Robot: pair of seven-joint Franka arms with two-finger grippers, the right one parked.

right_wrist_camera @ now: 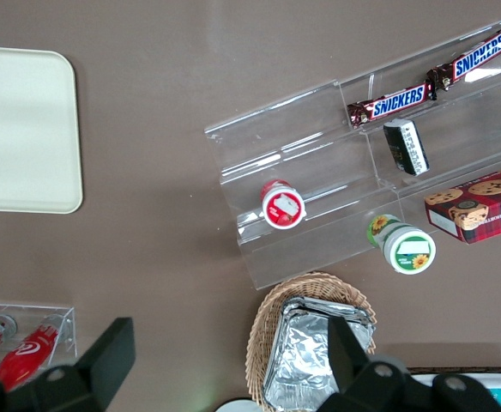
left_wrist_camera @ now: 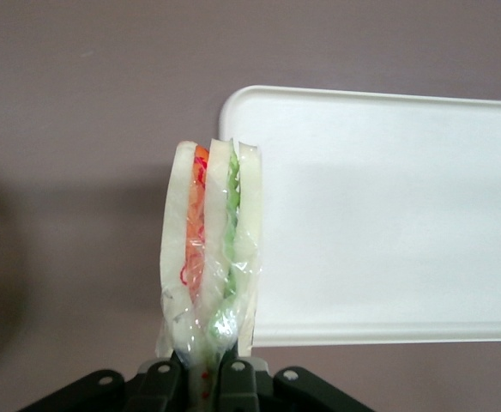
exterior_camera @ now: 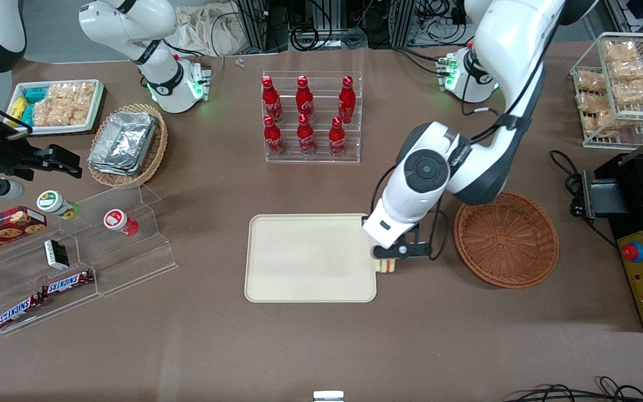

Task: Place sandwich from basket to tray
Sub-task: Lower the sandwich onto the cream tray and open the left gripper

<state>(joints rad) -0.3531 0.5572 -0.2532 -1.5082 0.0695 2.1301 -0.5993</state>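
left gripper [exterior_camera: 387,262] clamped on the sandwich [left_wrist_camera: 209,249], wedge hanging upright just off the tray [exterior_camera: 305,257] edge on the basket [exterior_camera: 505,238] side, basket now empty, so I'd judge the drop needs a sideways shift toward tray centre

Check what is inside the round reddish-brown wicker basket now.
Nothing shows inside the round reddish-brown wicker basket, though the arm covers its rim. The gripper, between basket and cream rectangular tray, holds the wrapped triangular sandwich.
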